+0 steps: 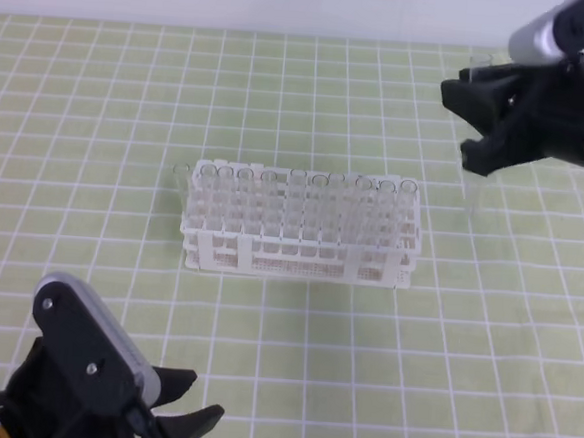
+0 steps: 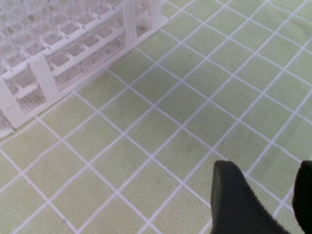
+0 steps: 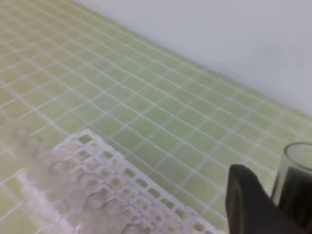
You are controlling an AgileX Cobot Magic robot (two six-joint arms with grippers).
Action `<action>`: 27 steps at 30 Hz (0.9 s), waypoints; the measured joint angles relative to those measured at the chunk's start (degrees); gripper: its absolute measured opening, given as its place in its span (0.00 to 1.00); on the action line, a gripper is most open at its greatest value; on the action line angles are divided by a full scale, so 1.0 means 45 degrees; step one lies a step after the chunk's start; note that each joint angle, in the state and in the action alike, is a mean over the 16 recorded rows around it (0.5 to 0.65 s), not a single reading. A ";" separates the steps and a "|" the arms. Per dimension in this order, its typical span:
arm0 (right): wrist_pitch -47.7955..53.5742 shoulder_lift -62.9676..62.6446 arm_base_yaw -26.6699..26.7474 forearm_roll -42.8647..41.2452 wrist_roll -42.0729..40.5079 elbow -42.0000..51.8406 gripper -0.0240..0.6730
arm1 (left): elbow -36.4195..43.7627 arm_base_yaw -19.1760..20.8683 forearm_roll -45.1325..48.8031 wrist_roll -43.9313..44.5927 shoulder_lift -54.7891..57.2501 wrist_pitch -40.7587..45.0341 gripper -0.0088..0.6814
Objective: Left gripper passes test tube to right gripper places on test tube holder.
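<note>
The right gripper (image 1: 471,119), hanging above the green checked cloth (image 1: 99,115) at the upper right and well apart from the test tube holder (image 1: 299,255), is pinching the test tube (image 3: 297,168), whose open rim is showing between the dark jaws in the right wrist view while its clear body is trailing down toward the cloth (image 1: 471,196). The left gripper (image 1: 193,413), lying low at the near left corner, is holding its jaws spread with nothing between them. The white rack is standing mid-cloth, several other clear tubes (image 1: 324,196) sitting upright in its front row.
</note>
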 joint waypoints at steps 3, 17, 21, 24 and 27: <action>-0.1572 -0.0019 0.0450 -0.1649 0.2769 -0.0101 0.17 | 0.0000 0.0000 0.0037 0.0003 0.0000 0.0000 0.38; -1.0493 -0.0105 0.2862 -0.9330 1.4065 0.2100 0.17 | -0.0002 -0.0008 0.0292 0.0002 -0.0002 0.0013 0.38; -1.1962 -0.0108 0.3115 -1.0707 1.5317 0.3035 0.17 | -0.0001 -0.0010 0.0326 0.0002 0.0000 0.0013 0.38; -1.2615 -0.0108 0.3167 -1.1409 1.5853 0.3544 0.17 | -0.0001 -0.0013 0.0330 0.0002 -0.0002 0.0013 0.38; -1.2810 -0.0101 0.3179 -1.1998 1.6070 0.3804 0.17 | 0.0000 -0.0015 0.0339 0.0003 0.0002 0.0007 0.38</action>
